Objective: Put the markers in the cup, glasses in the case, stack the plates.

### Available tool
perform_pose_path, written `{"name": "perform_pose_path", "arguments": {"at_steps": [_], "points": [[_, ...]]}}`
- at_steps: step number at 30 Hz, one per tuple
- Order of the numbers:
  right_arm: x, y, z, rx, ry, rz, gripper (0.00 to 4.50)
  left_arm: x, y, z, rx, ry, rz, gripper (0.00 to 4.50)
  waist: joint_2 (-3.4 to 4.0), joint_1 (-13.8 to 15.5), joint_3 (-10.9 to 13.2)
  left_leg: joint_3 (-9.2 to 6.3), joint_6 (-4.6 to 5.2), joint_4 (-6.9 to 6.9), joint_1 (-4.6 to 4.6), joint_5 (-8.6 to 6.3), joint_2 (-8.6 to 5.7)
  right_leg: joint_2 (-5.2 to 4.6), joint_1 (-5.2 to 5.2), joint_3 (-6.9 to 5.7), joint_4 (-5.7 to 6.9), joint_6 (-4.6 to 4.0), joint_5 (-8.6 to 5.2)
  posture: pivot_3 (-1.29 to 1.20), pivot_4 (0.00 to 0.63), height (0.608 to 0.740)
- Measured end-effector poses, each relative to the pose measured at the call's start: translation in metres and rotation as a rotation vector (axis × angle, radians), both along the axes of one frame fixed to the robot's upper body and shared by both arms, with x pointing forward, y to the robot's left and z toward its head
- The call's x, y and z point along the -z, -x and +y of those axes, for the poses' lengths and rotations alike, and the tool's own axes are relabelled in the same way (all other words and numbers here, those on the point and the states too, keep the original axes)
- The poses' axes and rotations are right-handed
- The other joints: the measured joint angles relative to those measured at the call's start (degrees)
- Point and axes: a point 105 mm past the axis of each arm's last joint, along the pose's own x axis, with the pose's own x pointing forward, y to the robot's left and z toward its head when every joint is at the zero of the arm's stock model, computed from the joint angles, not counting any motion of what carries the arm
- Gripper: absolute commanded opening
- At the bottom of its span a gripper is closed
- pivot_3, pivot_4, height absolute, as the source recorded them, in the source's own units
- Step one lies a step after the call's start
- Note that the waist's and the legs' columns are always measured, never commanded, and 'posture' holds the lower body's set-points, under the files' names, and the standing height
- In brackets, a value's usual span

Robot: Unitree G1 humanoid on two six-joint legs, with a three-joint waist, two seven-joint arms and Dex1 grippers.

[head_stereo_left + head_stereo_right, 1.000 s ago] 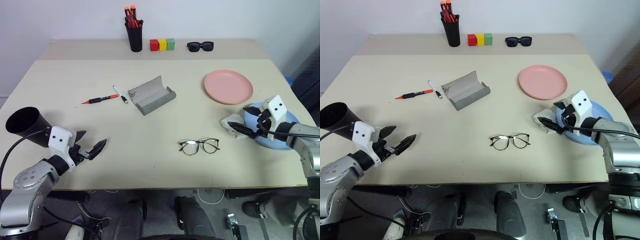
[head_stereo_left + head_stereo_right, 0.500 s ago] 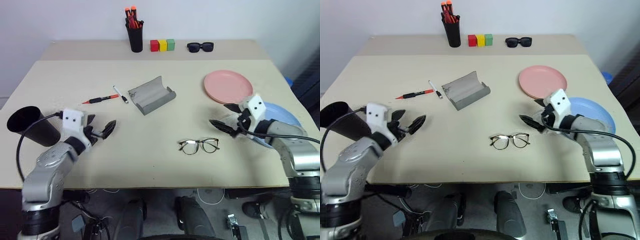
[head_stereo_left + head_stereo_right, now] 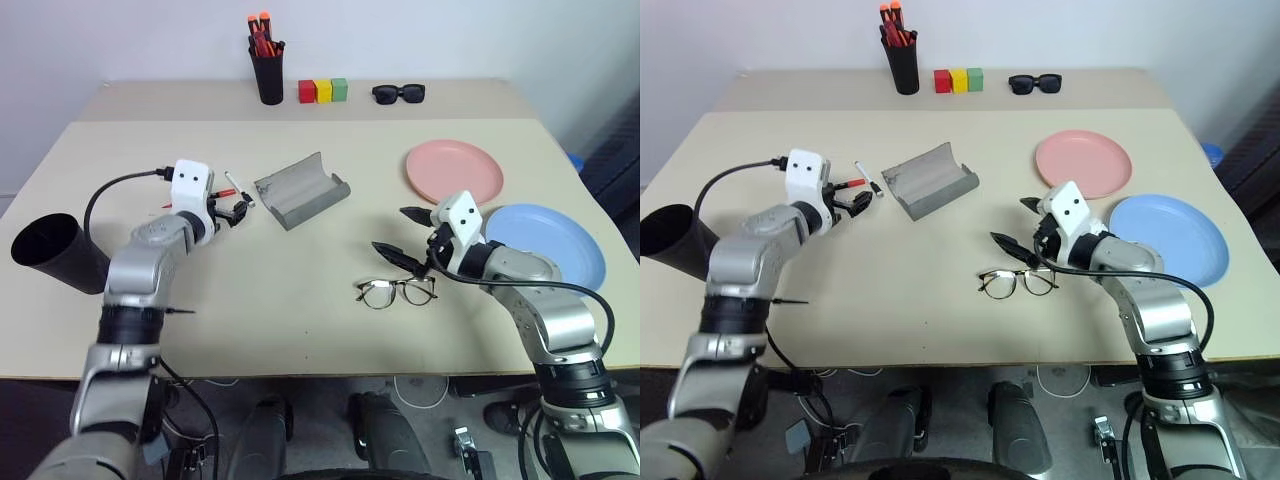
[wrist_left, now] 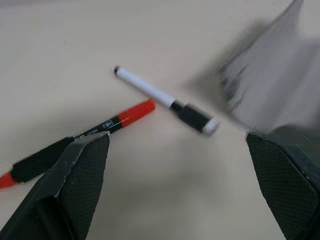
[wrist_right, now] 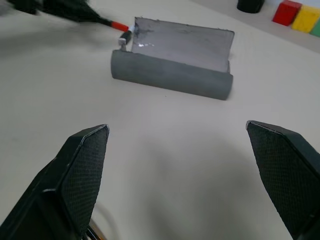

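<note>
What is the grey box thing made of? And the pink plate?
The case looks like soft grey felt: matte, with a slightly fuzzy, mottled inside. The pink plate seems to be smooth plastic, one even colour with a dull sheen, though that is only its look.

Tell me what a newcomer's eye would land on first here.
Probably the two open grippers: the left gripper hovers at the red-orange marker and white marker, the right gripper just above the wire-framed glasses. Between them lies the grey case, lid open; the pink plate and blue plate sit unstacked on the right.
</note>
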Motion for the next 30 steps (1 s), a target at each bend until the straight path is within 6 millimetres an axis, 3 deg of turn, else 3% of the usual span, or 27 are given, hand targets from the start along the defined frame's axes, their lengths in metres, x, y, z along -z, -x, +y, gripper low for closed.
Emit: {"name": "perform_pose_path", "arguments": {"at_steps": [7, 12, 19, 22, 29, 30], "points": [[0.002, 0.007, 0.006, 0.014, -0.013, -0.004, 4.50, -0.007, -0.028, 0.019, 0.060, -0.046, 0.057, 4.48, -0.02, 0.1, 0.0, -0.01, 0.02, -0.06, -0.08, -0.01, -0.04, -0.06, -0.04, -0.03, -0.03, 0.09, -0.03, 0.00, 0.150, 0.740], [0.008, 0.013, 0.006, 0.039, -0.023, 0.014, 4.50, 0.007, -0.028, 0.029, 0.062, -0.087, 0.129, 4.48, -0.04, 0.1, 0.0, -0.02, 0.02, -0.05, -0.08, -0.01, -0.04, -0.06, -0.04, -0.03, 0.00, 0.11, -0.03, 0.00, 0.150, 0.740], [0.008, 0.017, 0.005, 0.044, -0.035, 0.012, 4.50, 0.007, -0.025, 0.026, 0.125, -0.105, 0.174, 4.48, -0.11, 0.0, 0.1, -0.05, 0.02, -0.04, -0.08, -0.01, -0.04, -0.05, -0.04, -0.03, 0.03, 0.13, -0.03, 0.00, 0.150, 0.740], [0.005, 0.021, 0.006, 0.021, -0.039, 0.011, 4.50, 0.008, -0.024, 0.028, 0.132, -0.121, 0.183, 3.68, -0.11, 0.0, 0.1, -0.05, 0.02, -0.04, -0.08, -0.01, -0.04, -0.05, -0.04, -0.03, 0.04, 0.14, -0.02, 0.00, 0.150, 0.740], [0.007, 0.023, 0.006, 0.013, -0.036, 0.018, 4.50, 0.009, -0.018, 0.025, 0.209, -0.105, 0.218, 0.24, -0.11, 0.1, 0.1, -0.05, 0.02, -0.02, -0.08, -0.01, -0.04, -0.05, -0.03, -0.03, 0.05, 0.15, -0.02, 0.00, 0.150, 0.740], [0.007, 0.023, 0.006, 0.013, -0.036, 0.019, 4.50, 0.009, -0.017, 0.025, 0.220, -0.105, 0.218, 0.06, -0.12, 0.1, 0.0, -0.05, 0.02, -0.02, -0.08, -0.01, -0.04, -0.05, -0.03, -0.03, 0.05, 0.15, -0.02, 0.00, 0.150, 0.740]]}}
